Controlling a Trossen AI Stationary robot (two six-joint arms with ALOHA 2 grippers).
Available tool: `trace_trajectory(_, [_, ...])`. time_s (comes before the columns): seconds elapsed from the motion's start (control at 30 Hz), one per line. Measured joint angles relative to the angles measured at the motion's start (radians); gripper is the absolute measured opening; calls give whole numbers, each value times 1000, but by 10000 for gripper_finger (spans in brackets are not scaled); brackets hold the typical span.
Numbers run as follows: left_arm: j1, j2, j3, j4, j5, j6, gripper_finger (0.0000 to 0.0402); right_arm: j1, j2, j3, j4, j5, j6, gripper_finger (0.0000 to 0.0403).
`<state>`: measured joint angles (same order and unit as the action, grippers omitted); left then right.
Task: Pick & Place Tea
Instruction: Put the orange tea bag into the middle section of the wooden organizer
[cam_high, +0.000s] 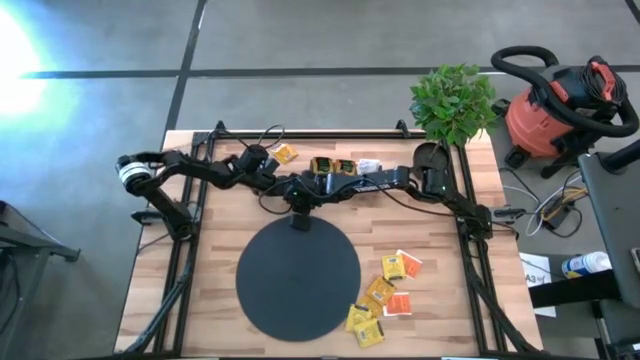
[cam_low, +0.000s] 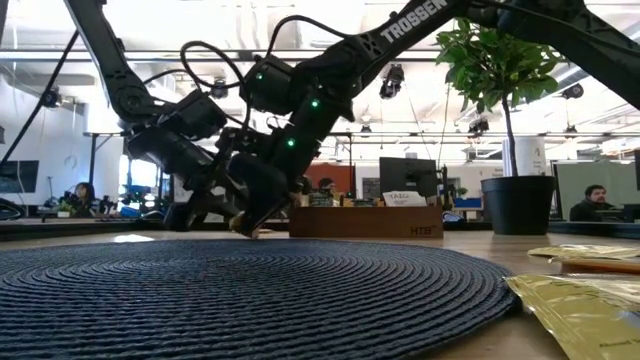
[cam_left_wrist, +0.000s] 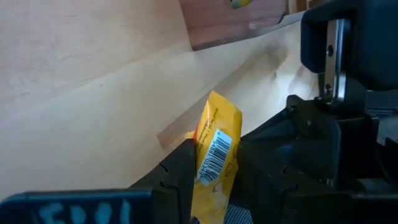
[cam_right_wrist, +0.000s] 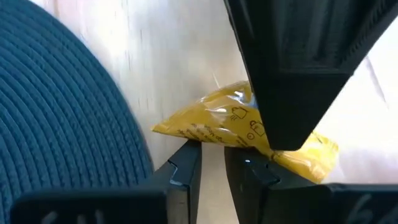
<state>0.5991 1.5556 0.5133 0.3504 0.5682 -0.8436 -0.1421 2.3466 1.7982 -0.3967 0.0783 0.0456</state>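
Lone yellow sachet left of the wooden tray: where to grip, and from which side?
The lone yellow sachet lies flat on the table, nothing touching it. Probably come straight down and pinch across two opposite edges; lying flat, it gives no side face to grab.

Potted plant (cam_high: 453, 100); red vacuum (cam_high: 556, 108)

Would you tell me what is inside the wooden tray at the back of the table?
The wooden tray holds yellow tea sachets, with a white one at its right end. The right arm passes just in front of it, so the front edge is partly covered.
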Motion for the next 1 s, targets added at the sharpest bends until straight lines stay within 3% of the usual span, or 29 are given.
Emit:
trace_trajectory(0.67, [16, -193, -28, -38, -3, -29, 115, 0, -20, 12, 13, 36, 1, 68])
trace_trajectory(1.0, [18, -326, -28, -276, 3, 95, 115, 0, -78, 11, -6, 61, 6, 68])
